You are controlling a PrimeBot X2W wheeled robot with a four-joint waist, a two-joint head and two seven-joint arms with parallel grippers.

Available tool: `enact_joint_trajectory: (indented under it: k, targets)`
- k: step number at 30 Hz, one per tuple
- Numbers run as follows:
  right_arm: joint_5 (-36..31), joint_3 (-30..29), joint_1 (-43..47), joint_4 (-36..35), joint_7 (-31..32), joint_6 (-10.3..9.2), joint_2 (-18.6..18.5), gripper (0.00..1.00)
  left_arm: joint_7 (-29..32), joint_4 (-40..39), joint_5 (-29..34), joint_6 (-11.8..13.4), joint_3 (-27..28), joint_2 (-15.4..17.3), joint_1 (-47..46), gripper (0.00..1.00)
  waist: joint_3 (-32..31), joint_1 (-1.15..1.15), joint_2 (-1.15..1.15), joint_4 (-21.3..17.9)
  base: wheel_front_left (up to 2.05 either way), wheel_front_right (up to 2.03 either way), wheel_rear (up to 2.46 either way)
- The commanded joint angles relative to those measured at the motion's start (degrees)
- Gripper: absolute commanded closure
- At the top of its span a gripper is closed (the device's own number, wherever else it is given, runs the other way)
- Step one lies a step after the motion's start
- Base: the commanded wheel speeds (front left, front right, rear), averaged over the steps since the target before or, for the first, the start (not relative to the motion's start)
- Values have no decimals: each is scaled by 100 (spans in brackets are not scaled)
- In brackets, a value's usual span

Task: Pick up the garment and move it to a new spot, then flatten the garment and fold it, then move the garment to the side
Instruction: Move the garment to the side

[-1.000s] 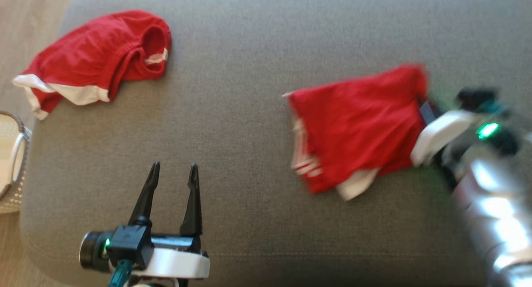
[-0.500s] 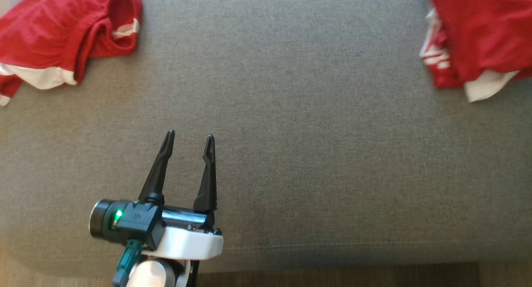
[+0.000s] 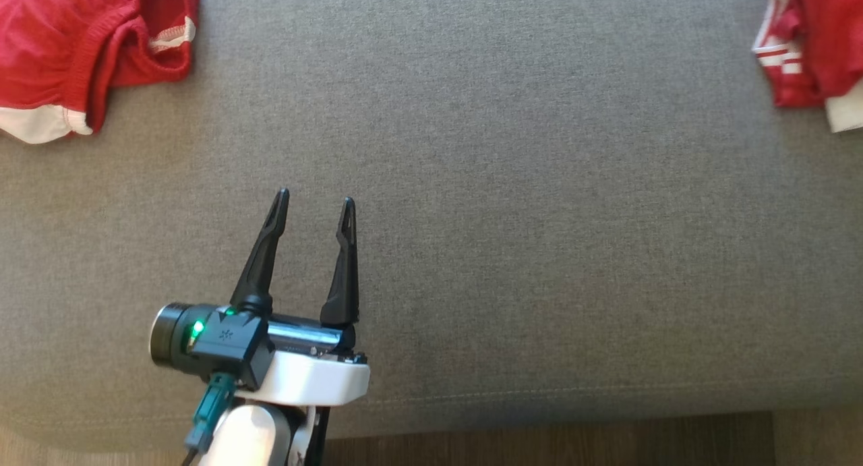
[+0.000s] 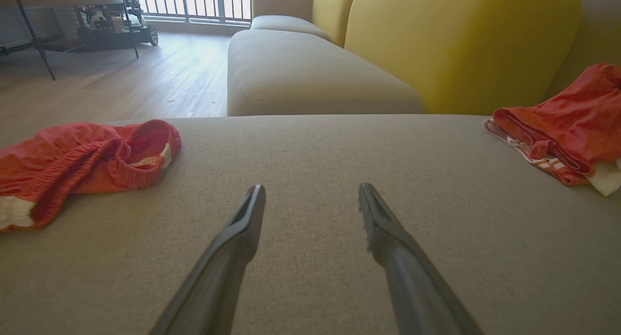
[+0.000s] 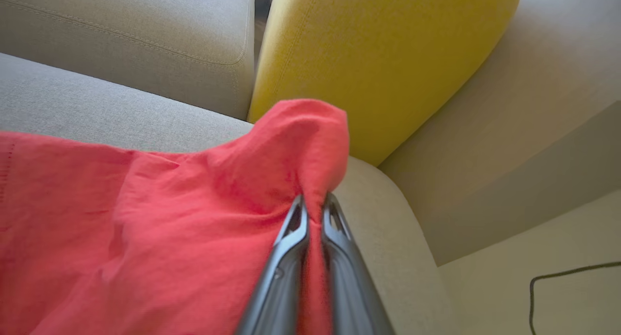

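Right fingers (image 5: pixel 285 262) pinched nearly closed on a raised fold of the red garment (image 5: pixel 145 218), the rest spread to their left on the grey sofa (image 5: pixel 97 112); yellow cushion (image 5: pixel 378 58) beyond them; left fingers (image 3: pixel 261 264) wide apart, empty, over bare sofa; second garment (image 3: pixel 67 41) well left of them.

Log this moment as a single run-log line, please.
left pincer: open, above bare grey cushion | right pincer: shut on folded red shorts | other red shorts: crumpled, far left, untouched
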Motion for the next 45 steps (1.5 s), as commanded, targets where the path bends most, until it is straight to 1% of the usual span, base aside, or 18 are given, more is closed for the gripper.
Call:
enact_joint_trajectory:
  k: [1,10,15,16,17,18,23,25,27,29,32,33,35,37,42,45]
  targets:
    - [-107,35,-72,-268,16,-3,-219,100,-35,-184,-23,28,142,-19,-83,0,15,-1,0,11,0,0,0]
    - [-546,-119,149,-726,192,-3,-351,100,-35,-130,2,35,154,-19,-122,0,46,-1,0,66,0,0,0]
    - [-780,-349,324,-1012,335,-3,-297,100,-35,-100,19,4,199,-19,-149,0,33,-1,0,75,0,0,0]
    - [-832,-411,359,-1065,378,-3,-284,80,-35,-97,18,2,206,-19,-151,0,24,-1,0,75,0,0,0]
    - [-892,-477,396,-1120,418,-3,-271,51,-35,-95,17,1,214,-19,-151,0,14,-1,0,74,0,0,0]
    - [-950,-568,430,-1185,444,-3,-249,0,-35,-91,16,-2,223,-19,-150,0,-2,-1,0,71,0,0,0]
    - [-1364,-899,770,-1442,604,-3,-41,0,-35,-68,4,-36,273,-19,-112,0,-165,-1,0,54,0,0,0]
    - [-1480,-935,923,-1579,577,-3,121,0,-35,-63,14,-38,307,-19,-72,0,-260,-1,0,41,0,0,0]
    - [-1452,-942,1082,-1704,441,-3,360,0,-35,-52,24,-44,349,-19,-29,0,-371,-1,0,29,0,0,0]
    - [-1244,-905,1234,-1810,180,-3,683,0,-35,-42,30,-45,412,-19,18,0,-495,-1,0,13,0,0,0]
    - [-548,-597,1543,-1877,-229,-3,1329,0,-35,-29,41,-42,514,-19,126,0,-729,-1,0,-16,0,0,0]
    - [-311,-385,1675,-1931,-330,-3,1511,0,-35,-25,51,-37,549,-19,167,0,-805,-1,0,-25,0,0,0]
    - [224,-188,1951,-2173,-475,-3,1834,0,-35,-22,67,-24,619,-19,242,0,-949,-1,0,-38,0,0,0]
    - [569,42,2337,-2449,-522,-3,2121,0,-35,10,87,-17,679,-19,322,0,-1117,-1,0,-41,0,0,0]
    - [1169,330,3534,-3606,-536,-3,2772,0,-35,84,94,40,893,-19,524,0,-1604,-1,0,-14,0,0,0]
    - [1407,302,4294,-4360,-537,-3,2983,0,-35,109,81,52,1022,-19,612,0,-1856,-1,0,0,0,0,0]
